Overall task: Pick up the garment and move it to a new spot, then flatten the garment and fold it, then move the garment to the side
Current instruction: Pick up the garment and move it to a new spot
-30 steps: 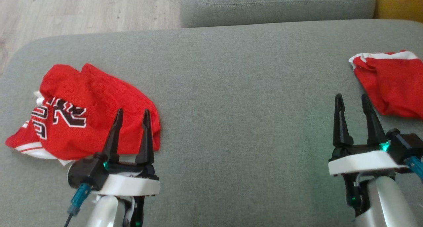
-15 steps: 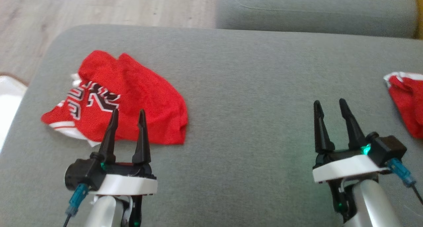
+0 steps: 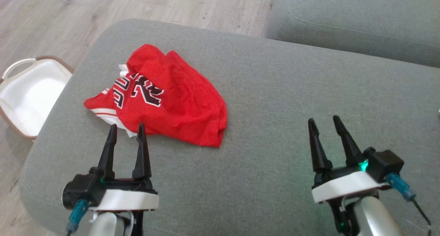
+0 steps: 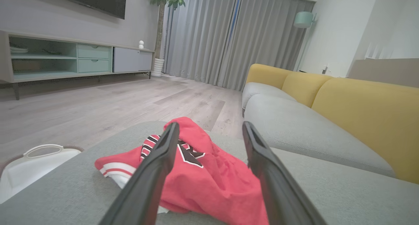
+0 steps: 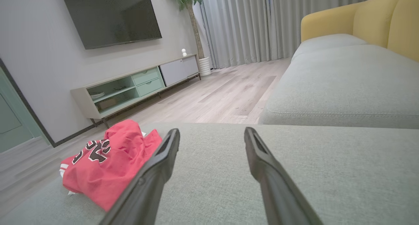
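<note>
Starting at the far left of the head view, a white handled tub [image 3: 24, 91] sits on the wood floor [image 3: 51, 16] beside the rounded end of the grey cushion [image 3: 275, 102]. Next along, the red garment [image 3: 178, 105] lies crumpled on the left part of that cushion. Its black-and-white lettering faces up and white striped trim shows at its near-left edge. It rests on the fabric alone; neither arm has hold of it.

On the left gripper [image 3: 126, 125], the fingers stand spread wide with nothing between them. In the head view the fingertips point at the garment's near trimmed edge and overlap it. Whether they touch the cloth cannot be confirmed. The left wrist view shows the garment [image 4: 209, 179] lying just ahead, framed between the two parted fingers [image 4: 154, 172]. The tub [image 4: 32, 162] is off to the left in that view and a yellow-backed sofa [image 4: 360, 103] is to the right.

On the right gripper [image 3: 323, 118], the fingers are likewise spread wide and hold nothing. It is poised over grey cushion, well apart from the garment. The right wrist view shows its fingers [image 5: 152, 176] parted with grey fabric between them, and the garment [image 5: 108, 159] off to the lower left. A second grey seat [image 3: 361, 23] stands beyond the cushion at the upper right of the head view.
</note>
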### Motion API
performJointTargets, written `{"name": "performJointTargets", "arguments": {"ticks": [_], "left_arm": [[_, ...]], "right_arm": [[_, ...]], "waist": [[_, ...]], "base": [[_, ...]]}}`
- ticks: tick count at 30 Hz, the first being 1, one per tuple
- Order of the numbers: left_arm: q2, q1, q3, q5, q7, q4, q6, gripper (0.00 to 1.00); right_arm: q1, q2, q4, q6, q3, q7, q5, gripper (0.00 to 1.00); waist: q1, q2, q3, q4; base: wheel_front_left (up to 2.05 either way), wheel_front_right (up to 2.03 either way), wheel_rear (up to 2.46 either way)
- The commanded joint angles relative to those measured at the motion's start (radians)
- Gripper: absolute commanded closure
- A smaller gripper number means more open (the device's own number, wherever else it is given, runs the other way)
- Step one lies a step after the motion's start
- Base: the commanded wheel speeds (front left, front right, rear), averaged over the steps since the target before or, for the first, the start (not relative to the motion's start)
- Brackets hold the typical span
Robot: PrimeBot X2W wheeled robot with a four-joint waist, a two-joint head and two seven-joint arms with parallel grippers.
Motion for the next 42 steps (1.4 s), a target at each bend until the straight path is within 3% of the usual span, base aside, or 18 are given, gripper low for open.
{"name": "performJointTargets", "arguments": {"ticks": [1, 14, 17, 23, 31, 42], "left_arm": [[0.006, -0.028, 0.045, 0.011, -0.005, -0.032, 0.003, 0.0], [0.012, -0.097, 0.143, 0.078, -0.005, -0.005, -0.017, 0.0], [0.042, -0.165, 0.166, 0.104, -0.005, 0.064, -0.028, 0.0], [0.151, -0.412, 0.14, 0.133, 0.049, 0.329, -0.058, 0.0], [0.222, -0.646, -0.026, 0.137, 0.239, 0.559, -0.078, 0.0], [0.276, -0.73, -0.389, -0.082, 0.455, 0.715, -0.079, 0.0]], "right_arm": [[-0.016, -0.002, -0.028, -0.001, 0.033, -0.011, 0.003, 0.0], [-0.042, -0.002, -0.054, -0.001, 0.031, -0.011, -0.015, 0.0], [-0.058, -0.002, -0.064, -0.001, 0.013, -0.011, -0.031, 0.0], [-0.096, -0.002, -0.085, -0.001, -0.04, -0.011, -0.071, 0.0], [-0.131, -0.002, -0.102, -0.001, -0.058, -0.011, -0.094, 0.0], [-0.153, -0.002, -0.125, -0.001, -0.063, -0.011, -0.102, 0.0]], "waist": [[0.0, -0.0001, -0.001, 0.009], [0.0, -0.0001, 0.076, -0.023], [0.0, -0.0001, 0.112, -0.043], [0.0, -0.0001, 0.199, -0.091], [0.0, -0.0001, 0.275, -0.139], [0.0, -0.0001, 0.329, -0.176]], "base": [[0.0, 0.0, 0.0], [0.0, 0.0, 0.0], [0.0, 0.0, 0.0], [0.0, 0.0, 0.0], [0.0, 0.0, 0.0], [0.0, 0.0, 0.0]]}}
